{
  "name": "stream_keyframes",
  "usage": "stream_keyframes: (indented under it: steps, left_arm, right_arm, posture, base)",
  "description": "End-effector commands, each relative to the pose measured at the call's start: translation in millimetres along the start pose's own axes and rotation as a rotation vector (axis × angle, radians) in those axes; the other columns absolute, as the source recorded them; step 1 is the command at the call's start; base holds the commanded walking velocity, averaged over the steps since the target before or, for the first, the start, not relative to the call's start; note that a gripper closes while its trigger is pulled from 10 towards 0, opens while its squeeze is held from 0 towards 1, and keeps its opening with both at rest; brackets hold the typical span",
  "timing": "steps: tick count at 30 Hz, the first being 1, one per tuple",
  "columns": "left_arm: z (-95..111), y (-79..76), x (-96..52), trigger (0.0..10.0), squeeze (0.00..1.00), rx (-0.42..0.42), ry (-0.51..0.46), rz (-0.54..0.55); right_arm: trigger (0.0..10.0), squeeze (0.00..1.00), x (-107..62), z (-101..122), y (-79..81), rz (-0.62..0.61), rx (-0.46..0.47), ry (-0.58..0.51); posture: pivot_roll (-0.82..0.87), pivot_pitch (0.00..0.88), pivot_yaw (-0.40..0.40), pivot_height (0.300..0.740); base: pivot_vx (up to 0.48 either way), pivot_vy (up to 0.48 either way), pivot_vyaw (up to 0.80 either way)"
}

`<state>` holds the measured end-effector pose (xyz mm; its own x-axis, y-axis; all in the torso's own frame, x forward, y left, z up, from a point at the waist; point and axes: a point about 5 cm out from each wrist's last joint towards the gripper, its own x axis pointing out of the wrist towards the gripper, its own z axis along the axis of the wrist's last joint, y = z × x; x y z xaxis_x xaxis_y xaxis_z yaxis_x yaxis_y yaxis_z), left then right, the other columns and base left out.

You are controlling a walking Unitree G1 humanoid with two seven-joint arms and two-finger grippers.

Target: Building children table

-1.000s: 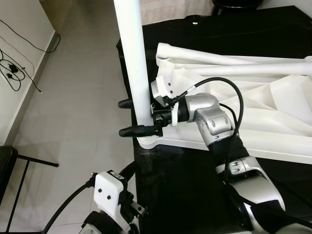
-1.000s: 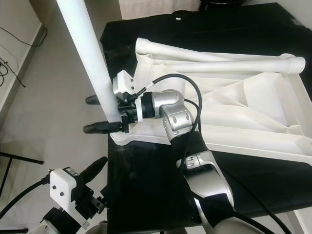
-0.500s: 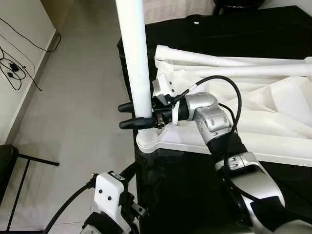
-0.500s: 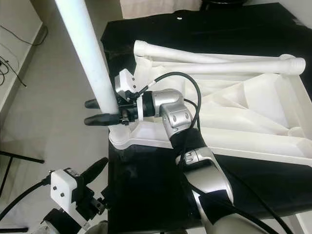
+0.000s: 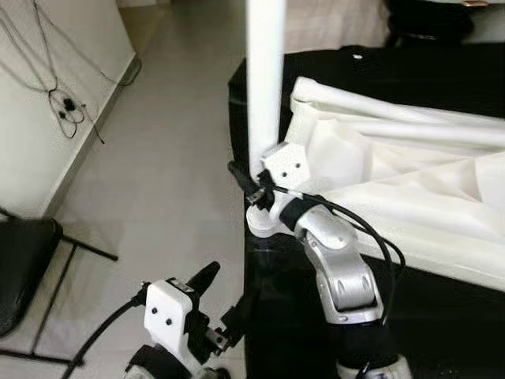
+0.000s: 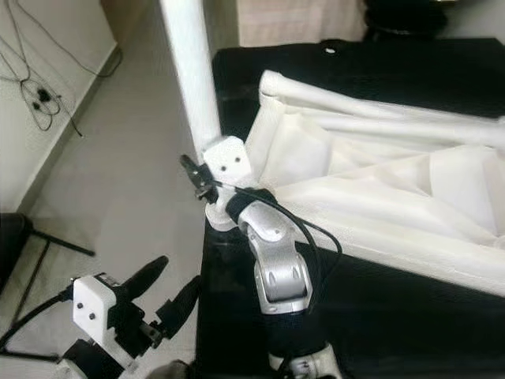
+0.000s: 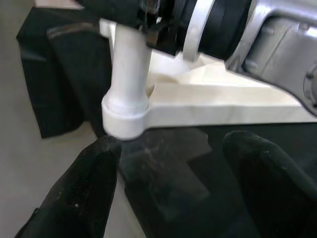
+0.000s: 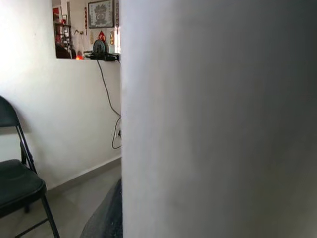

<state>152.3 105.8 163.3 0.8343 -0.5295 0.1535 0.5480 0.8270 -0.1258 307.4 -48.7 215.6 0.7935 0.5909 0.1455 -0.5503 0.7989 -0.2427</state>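
Observation:
An upturned white children's tabletop (image 5: 410, 181) lies on a black-covered surface. A white table leg (image 5: 265, 87) stands upright in its near-left corner socket (image 5: 264, 225). My right gripper (image 5: 251, 175) is shut on the leg just above the socket; one black finger (image 5: 239, 172) shows past the leg's left side. In the right wrist view the leg (image 8: 218, 119) sits right against the lens. My left gripper (image 5: 219, 297) hangs low beside the surface's edge, open and holding nothing. In the left wrist view its fingers (image 7: 94, 183) point up at the socket (image 7: 126, 116).
Two more white legs (image 5: 394, 110) lie across the tabletop. A black folding chair (image 5: 24, 260) stands on the tiled floor to the left, and cables (image 5: 59, 103) hang by the wall. The black surface's left edge (image 5: 237, 95) runs just beside the standing leg.
The head camera has shifted, so the whole scene sits differently. My right gripper's fingers went from spread around the leg to shut on it, and the leg still stands upright.

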Motion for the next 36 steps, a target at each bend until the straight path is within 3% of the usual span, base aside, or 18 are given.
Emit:
stream_keyframes:
  steps: [1, 2, 3, 6, 7, 9, 10, 11, 13, 16, 17, 18, 19, 20, 21, 22, 25, 36]
  left_arm:
    - [-5, 0.9, -2.6, 10.0, 0.00, -0.012, 0.030, -0.006]
    - [-4, 1.7, -2.8, 10.0, 0.00, -0.006, 0.026, 0.002]
    - [-4, 2.0, -2.8, 10.0, 0.00, -0.005, 0.024, 0.008]
    - [-3, 2.2, -2.9, 10.0, 0.00, -0.004, 0.023, 0.012]
    - [-3, 2.1, -3.1, 10.0, 0.00, -0.004, 0.024, 0.011]
    - [-3, 2.1, -3.1, 10.0, 0.00, -0.004, 0.025, 0.010]
    - [-3, 2.1, -3.2, 10.0, 0.00, -0.005, 0.026, 0.008]
    - [-3, 2.1, -3.2, 10.0, 0.00, -0.005, 0.026, 0.008]
    - [-3, 1.9, -3.0, 10.0, 0.00, -0.008, 0.027, 0.003]
    - [-2, 1.2, -2.8, 10.0, 0.00, -0.009, 0.025, 0.001]
    - [-2, 1.2, -2.8, 10.0, 0.00, -0.009, 0.025, 0.001]
    - [-2, 0.4, -3.1, 10.0, 0.00, -0.008, 0.023, 0.005]
    - [-2, 0.4, -3.1, 10.0, 0.00, -0.008, 0.023, 0.005]
    - [-2, -0.2, -3.3, 10.0, 0.00, -0.007, 0.023, 0.005]
    - [-2, -0.2, -3.3, 10.0, 0.00, -0.007, 0.023, 0.005]
    - [-1, -1.3, -3.7, 10.0, 0.00, -0.007, 0.024, 0.005]
    - [0, -4.7, -5.1, 10.0, 0.00, -0.008, 0.025, 0.003]
    - [4, -12.2, -10.1, 10.0, 0.00, -0.011, 0.030, 0.005]
  right_arm:
    - [0.0, 0.00, 4.2, -28, 23.9, 0.028, 0.102, 0.110]
    - [0.8, 0.00, 6.9, -25, 22.9, 0.026, 0.092, 0.122]
    - [10.0, 0.00, 8.5, -22, 21.0, 0.025, 0.076, 0.121]
    - [10.0, 0.00, 11.6, -17, 15.9, 0.033, 0.058, 0.098]
    - [10.0, 0.93, 15.9, -9, 8.3, 0.073, 0.033, 0.044]
    - [10.0, 0.93, 16.3, -5, 5.8, 0.086, 0.015, 0.025]
    - [10.0, 1.00, 18.2, 0, 5.1, 0.153, 0.025, -0.003]
    - [10.0, 1.00, 18.2, 0, 5.1, 0.153, 0.025, -0.003]
    - [10.0, 1.00, 20.4, 12, 2.1, 0.339, 0.050, -0.073]
    - [10.0, 1.00, 19.9, 14, -2.5, 0.517, 0.026, -0.089]
    - [10.0, 1.00, 19.9, 14, -2.5, 0.517, 0.026, -0.089]
    - [10.0, 1.00, 26.7, 8, -8.9, 0.598, -0.070, -0.053]
    - [10.0, 1.00, 26.7, 8, -8.9, 0.598, -0.070, -0.053]
    - [10.0, 0.17, 30.3, 4, -10.6, 0.645, -0.098, -0.028]
    - [10.0, 0.17, 30.3, 4, -10.6, 0.645, -0.098, -0.028]
    - [10.0, 0.00, 35.2, 0, -12.4, 0.701, -0.108, 0.006]
    - [10.0, 0.00, 44.1, -1, -14.4, 0.837, -0.086, 0.052]
    - [10.0, 0.00, 51.8, 7, -18.6, 0.982, 0.011, 0.041]
  posture:
    - [0.03, 0.206, 0.039, 0.740]
    - [0.03, 0.205, 0.040, 0.740]
    - [0.04, 0.207, 0.040, 0.740]
    - [0.04, 0.209, 0.040, 0.740]
    - [0.04, 0.209, 0.040, 0.740]
    - [0.04, 0.209, 0.040, 0.740]
    - [0.05, 0.213, 0.044, 0.740]
    - [0.05, 0.213, 0.044, 0.740]
    - [0.06, 0.216, 0.042, 0.740]
    - [0.06, 0.221, 0.042, 0.740]
    - [0.06, 0.221, 0.042, 0.740]
    - [0.07, 0.221, 0.044, 0.740]
    - [0.07, 0.221, 0.044, 0.740]
    - [0.08, 0.225, 0.042, 0.740]
    - [0.08, 0.225, 0.042, 0.740]
    - [0.08, 0.230, 0.039, 0.740]
    - [0.09, 0.241, 0.037, 0.740]
    - [0.08, 0.287, 0.022, 0.740]
  base:
    - [0.000, 0.000, 0.00]
    - [0.000, 0.000, 0.00]
    - [0.000, 0.000, 0.00]
    - [0.000, 0.000, 0.00]
    - [0.000, 0.000, 0.00]
    - [0.000, 0.000, 0.00]
    - [0.000, 0.000, 0.00]
    - [0.000, 0.000, 0.00]
    - [0.000, 0.000, 0.00]
    - [0.000, 0.000, 0.00]
    - [0.000, 0.000, 0.00]
    - [0.000, 0.000, 0.00]
    - [0.000, 0.000, 0.00]
    - [0.000, 0.000, 0.00]
    - [0.000, 0.000, 0.00]
    - [0.000, 0.000, 0.00]
    - [0.000, 0.000, 0.00]
    - [0.000, 0.000, 0.00]
